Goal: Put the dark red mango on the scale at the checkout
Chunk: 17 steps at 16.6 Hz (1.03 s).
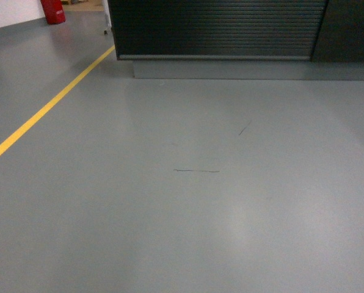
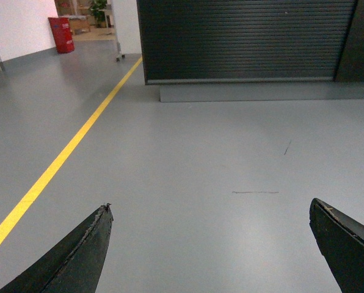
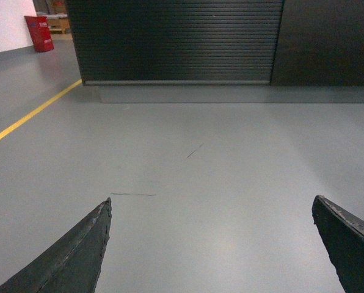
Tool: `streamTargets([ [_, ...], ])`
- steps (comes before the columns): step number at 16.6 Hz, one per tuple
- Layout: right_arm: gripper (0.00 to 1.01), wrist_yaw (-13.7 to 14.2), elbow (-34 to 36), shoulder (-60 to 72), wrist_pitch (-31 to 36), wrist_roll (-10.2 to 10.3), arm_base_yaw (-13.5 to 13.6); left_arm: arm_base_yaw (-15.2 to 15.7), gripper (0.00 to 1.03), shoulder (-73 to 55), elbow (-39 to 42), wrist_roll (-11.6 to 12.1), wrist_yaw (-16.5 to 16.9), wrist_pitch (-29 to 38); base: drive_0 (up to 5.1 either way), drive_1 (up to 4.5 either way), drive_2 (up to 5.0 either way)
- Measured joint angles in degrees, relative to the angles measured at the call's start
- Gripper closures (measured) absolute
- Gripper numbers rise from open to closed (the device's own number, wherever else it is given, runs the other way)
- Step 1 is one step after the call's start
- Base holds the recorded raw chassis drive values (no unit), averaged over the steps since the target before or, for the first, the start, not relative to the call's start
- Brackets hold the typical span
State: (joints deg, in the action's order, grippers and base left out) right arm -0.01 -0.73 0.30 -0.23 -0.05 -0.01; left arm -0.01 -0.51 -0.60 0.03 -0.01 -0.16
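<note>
**Facing the checkout across bare floor**

We see the checkout (image 1: 218, 27) at 12 o'clock, its ribbed black front above a grey plinth. A yellow line (image 1: 44, 110) runs toward 10 o'clock, with a red bin (image 1: 52, 11) beyond. Our left gripper (image 2: 209, 244) and right gripper (image 3: 209, 244) both hang spread wide, holding nothing. The mango and scale are out of view.

Grey floor (image 1: 170, 232) — yellow line (image 1: 41, 113), red bin (image 1: 52, 11).

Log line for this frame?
phase: approach | checkout ahead | mango: not visible | scale: not visible | left gripper open, empty | right gripper open, empty
</note>
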Motion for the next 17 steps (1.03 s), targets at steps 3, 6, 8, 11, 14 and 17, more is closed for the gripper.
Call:
streamTargets([
  [3,0.03,0.0,0.0,0.0,0.0,0.0,0.0,0.0,0.05,0.0,0.0,0.0,0.0,0.0,0.0,0.0,0.0],
  [6,0.03,0.0,0.0,0.0,0.0,0.0,0.0,0.0,0.05,0.0,0.0,0.0,0.0,0.0,0.0,0.0,0.0],
  [8,0.03,0.0,0.0,0.0,0.0,0.0,0.0,0.0,0.05,0.0,0.0,0.0,0.0,0.0,0.0,0.0,0.0],
  [11,0.03,0.0,0.0,0.0,0.0,0.0,0.0,0.0,0.05,0.0,0.0,0.0,0.0,0.0,0.0,0.0,0.0],
  [14,0.03,0.0,0.0,0.0,0.0,0.0,0.0,0.0,0.05,0.0,0.0,0.0,0.0,0.0,0.0,0.0,0.0],
  [17,0.03,0.0,0.0,0.0,0.0,0.0,0.0,0.0,0.05,0.0,0.0,0.0,0.0,0.0,0.0,0.0,0.0],
])
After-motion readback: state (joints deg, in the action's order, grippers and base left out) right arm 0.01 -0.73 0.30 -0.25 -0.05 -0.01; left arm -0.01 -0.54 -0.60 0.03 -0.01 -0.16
